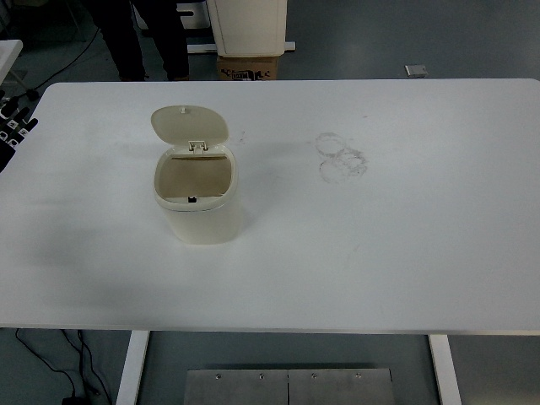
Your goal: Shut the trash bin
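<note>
A small cream trash bin (201, 207) stands on the white table (380, 236), left of centre. Its round lid (190, 125) is swung up and back on the rear hinge, and the inside shows brownish and hollow. My left hand (13, 126) is only just in view at the far left edge, well to the left of the bin and apart from it. Its black fingers (18, 118) with white marks look loosely spread and hold nothing. The right arm does not show in the head view.
Faint ring-shaped smudges (340, 156) mark the table right of the bin. Beyond the far edge stand a person's dark legs (143, 38), a cardboard box (249, 67) and a white cabinet (247, 25).
</note>
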`<state>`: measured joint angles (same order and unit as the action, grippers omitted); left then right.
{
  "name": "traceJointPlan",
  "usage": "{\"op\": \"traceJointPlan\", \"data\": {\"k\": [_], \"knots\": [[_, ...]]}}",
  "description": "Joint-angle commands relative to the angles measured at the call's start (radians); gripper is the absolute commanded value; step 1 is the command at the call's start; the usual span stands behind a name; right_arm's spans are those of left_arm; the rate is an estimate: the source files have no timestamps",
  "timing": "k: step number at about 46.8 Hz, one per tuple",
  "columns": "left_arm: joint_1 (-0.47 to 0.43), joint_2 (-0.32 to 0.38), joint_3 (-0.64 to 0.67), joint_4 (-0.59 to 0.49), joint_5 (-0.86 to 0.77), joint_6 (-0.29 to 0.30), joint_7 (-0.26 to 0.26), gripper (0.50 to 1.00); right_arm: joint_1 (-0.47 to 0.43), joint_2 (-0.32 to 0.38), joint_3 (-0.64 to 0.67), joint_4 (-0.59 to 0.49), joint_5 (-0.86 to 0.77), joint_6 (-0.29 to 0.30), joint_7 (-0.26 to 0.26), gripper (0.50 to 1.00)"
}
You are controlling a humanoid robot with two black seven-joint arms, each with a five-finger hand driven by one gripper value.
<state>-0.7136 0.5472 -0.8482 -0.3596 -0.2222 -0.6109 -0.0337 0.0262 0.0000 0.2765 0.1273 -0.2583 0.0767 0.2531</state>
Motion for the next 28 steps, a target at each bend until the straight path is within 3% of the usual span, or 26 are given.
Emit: {"op": "traceJointPlan", "data": {"k": [1,28], "knots": [[0.000,-0.001,0.003,-0.001,0.001,0.000,0.000,1.000,0.001,0.000,0.000,0.000,-0.001,0.000,0.000,0.991],[-0.003,0.000,0.008,-0.004,0.001,0.000,0.000,1.000,0.000,0.000,0.000,0.000,-0.001,0.000,0.000,0.991]]}}
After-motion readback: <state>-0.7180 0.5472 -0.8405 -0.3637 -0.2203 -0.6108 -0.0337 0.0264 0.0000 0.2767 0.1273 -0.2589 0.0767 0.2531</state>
